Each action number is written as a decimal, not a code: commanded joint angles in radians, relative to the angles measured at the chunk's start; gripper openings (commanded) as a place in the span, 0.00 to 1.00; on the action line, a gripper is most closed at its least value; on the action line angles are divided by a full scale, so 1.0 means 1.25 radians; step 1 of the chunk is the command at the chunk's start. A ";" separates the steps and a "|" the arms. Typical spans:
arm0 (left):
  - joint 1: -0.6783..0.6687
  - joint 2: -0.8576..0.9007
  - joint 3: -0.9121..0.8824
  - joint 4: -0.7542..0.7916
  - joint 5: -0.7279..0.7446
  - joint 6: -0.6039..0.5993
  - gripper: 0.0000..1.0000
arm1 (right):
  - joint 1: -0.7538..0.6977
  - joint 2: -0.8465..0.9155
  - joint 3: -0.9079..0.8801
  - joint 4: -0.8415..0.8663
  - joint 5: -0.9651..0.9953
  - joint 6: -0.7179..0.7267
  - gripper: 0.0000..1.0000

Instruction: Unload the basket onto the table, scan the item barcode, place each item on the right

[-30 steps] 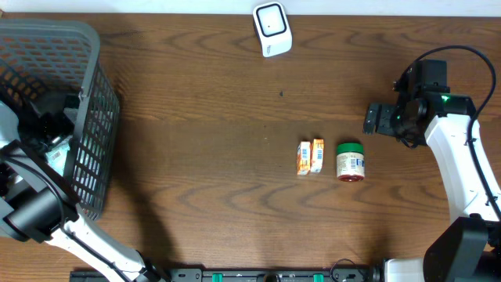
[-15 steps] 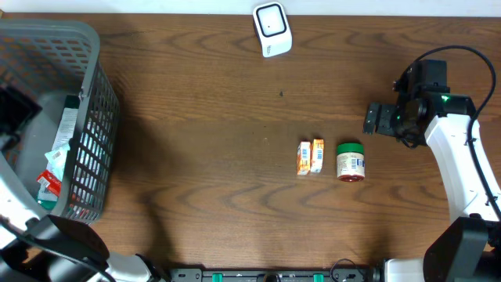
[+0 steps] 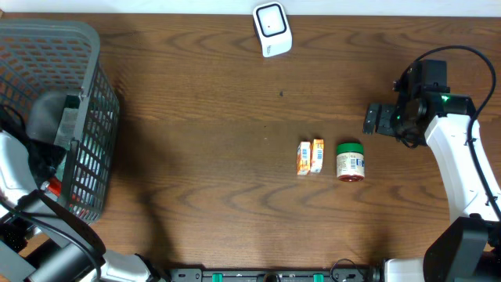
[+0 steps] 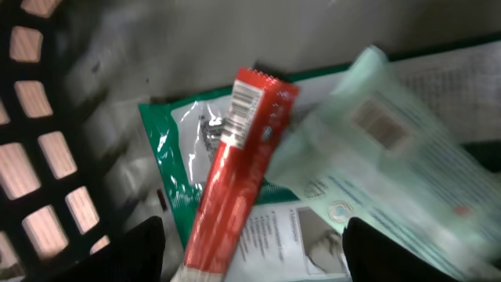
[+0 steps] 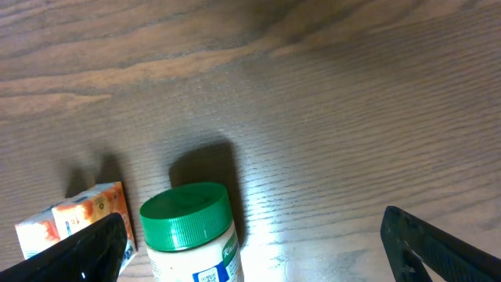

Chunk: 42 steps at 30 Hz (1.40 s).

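Red packet [image 4: 235,164], barcode end at 9 o'clock, lies in the grey basket [image 3: 98,117] at the worktop's [image 3: 196,157] 9 o'clock, on a green pouch [image 4: 168,149]. A blurred pale pouch [image 4: 376,157] lies at its 12 o'clock. The left gripper [image 4: 262,254] hangs above, jaws apart. The right gripper [image 3: 381,119], jaws apart, is near a green-lidded jar [image 3: 350,160] and two orange cartons [image 3: 311,156]. The white scanner [image 3: 272,28] is at 12 o'clock.

Dark wood table [image 3: 196,94], grey basket [image 3: 86,47] at left, white scanner [image 3: 272,29] at far edge, two orange cartons [image 3: 310,157] beside green-lidded jar [image 3: 350,161]
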 commanded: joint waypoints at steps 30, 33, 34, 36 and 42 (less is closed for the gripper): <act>0.025 -0.244 0.054 0.058 0.114 -0.016 0.37 | -0.001 -0.014 0.011 -0.001 0.005 -0.003 0.99; 0.024 -0.333 0.057 0.055 0.182 -0.016 0.37 | -0.002 -0.014 0.011 -0.001 0.005 -0.003 0.99; 0.020 -0.353 0.057 0.052 0.182 -0.016 0.37 | -0.002 -0.014 0.011 -0.001 0.005 -0.003 0.99; 0.013 -0.402 0.056 0.021 0.123 -0.016 0.61 | -0.001 -0.014 0.011 -0.001 0.005 -0.003 0.99; 0.013 -0.335 0.016 -0.016 0.104 -0.021 0.98 | -0.001 -0.014 0.011 -0.001 0.005 -0.003 0.99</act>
